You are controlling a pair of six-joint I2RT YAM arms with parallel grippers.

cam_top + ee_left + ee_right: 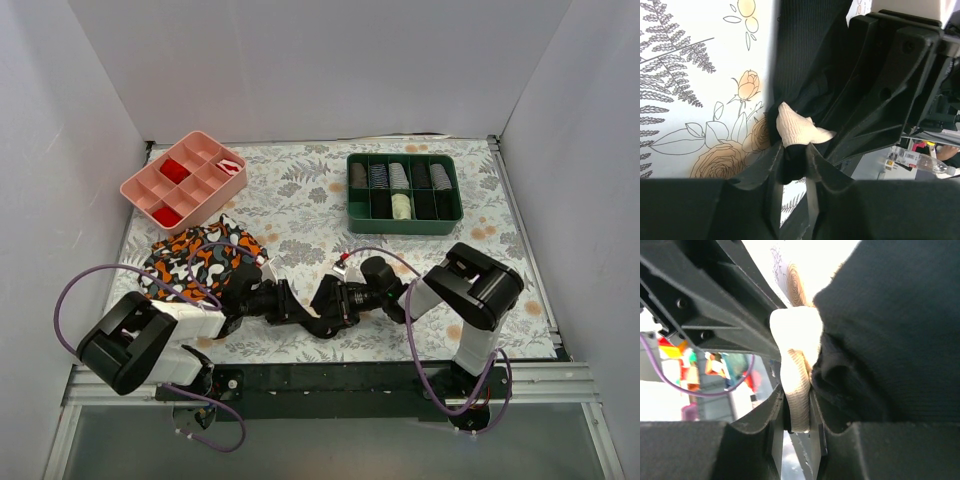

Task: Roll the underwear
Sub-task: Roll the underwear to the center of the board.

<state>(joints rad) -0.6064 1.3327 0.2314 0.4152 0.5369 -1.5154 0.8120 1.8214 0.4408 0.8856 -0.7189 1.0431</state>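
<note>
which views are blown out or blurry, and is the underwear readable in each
Left wrist: the tablecloth glares white, yet the ribbing of the underwear reads clearly. Right wrist: background blown out and blurred, cream waistband readable. Top external: even light, sharp, but the underwear is lost among the black arms.

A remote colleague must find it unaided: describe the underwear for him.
On the floral table, near the front edge, the left gripper and right gripper meet. The underwear is pinched between them: small, black, with a cream waistband, unlike the larger orange-patterned cloth beside it.
</note>
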